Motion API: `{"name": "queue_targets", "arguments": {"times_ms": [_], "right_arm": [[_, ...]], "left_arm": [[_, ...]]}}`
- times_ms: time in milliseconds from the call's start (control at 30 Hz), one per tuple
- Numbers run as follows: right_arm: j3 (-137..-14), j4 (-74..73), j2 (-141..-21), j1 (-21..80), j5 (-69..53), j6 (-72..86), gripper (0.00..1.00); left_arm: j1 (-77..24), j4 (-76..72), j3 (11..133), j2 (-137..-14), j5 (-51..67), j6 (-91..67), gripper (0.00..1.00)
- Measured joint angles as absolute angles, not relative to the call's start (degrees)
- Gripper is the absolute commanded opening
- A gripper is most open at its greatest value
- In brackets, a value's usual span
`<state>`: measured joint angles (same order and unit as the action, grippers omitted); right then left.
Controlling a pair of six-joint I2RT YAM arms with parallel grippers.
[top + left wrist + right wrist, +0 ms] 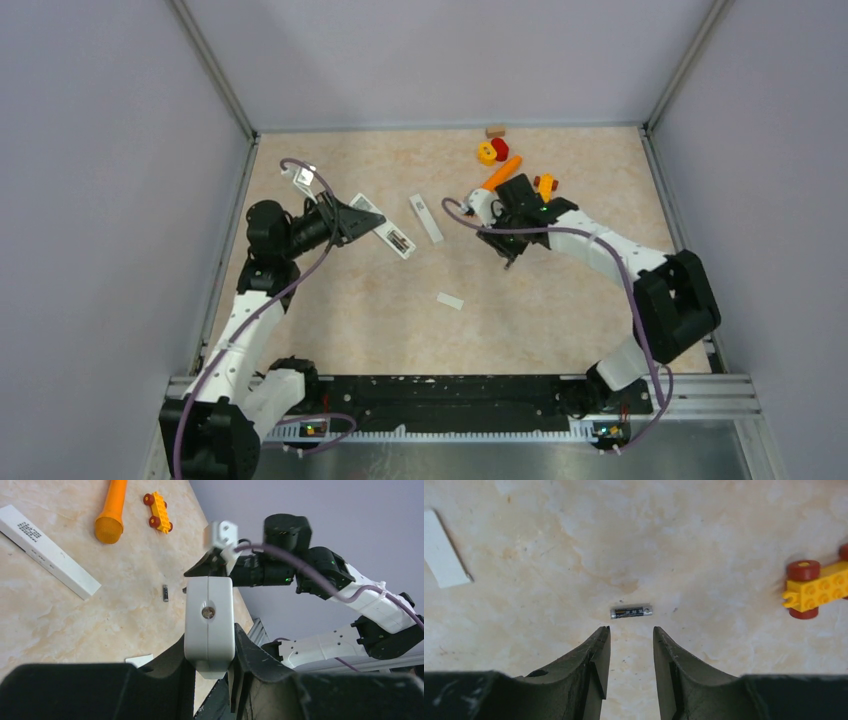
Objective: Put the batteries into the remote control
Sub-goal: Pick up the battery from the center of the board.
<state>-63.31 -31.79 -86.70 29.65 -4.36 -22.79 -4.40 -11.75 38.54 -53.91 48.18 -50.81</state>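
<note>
Clamping the slim white plastic bar-shaped remote control [209, 611] by its long sides, the left gripper [210, 647] holds it lengthwise between pressed-in fingers [247, 652]. The remote's dark section [398, 241] projects beyond the fingertips. Ahead of those fingers and to their left lies a second long white bar with a printed label [47, 550]. At the right gripper [630, 632], the fingers [594, 655] are spread and pinch nothing. One small grey-silver cylindrical battery [631, 612] lies crosswise on the beige marbled tabletop [704, 540], just beyond the fingertips and apart from them. A yellow toy brick car with red wheels [811, 587] sits well to their right.
</note>
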Motion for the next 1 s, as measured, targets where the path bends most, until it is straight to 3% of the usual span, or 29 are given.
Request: {"name": "queue_targets", "arguments": {"times_ms": [333,1000], "right_arm": [[-64.3,-38.3,-96.2,33.3,2.4,-37.6,0.38],[-64.7,-33.6,-101.2,36.4,8.4,-43.5,0.38]], "left_arm": [[-3.9,-10.0,40.0,-54.1,48.3,-49.3,0.0],[-3.4,-8.8,40.4,-54.1,47.9,-49.1,0.0]]}}
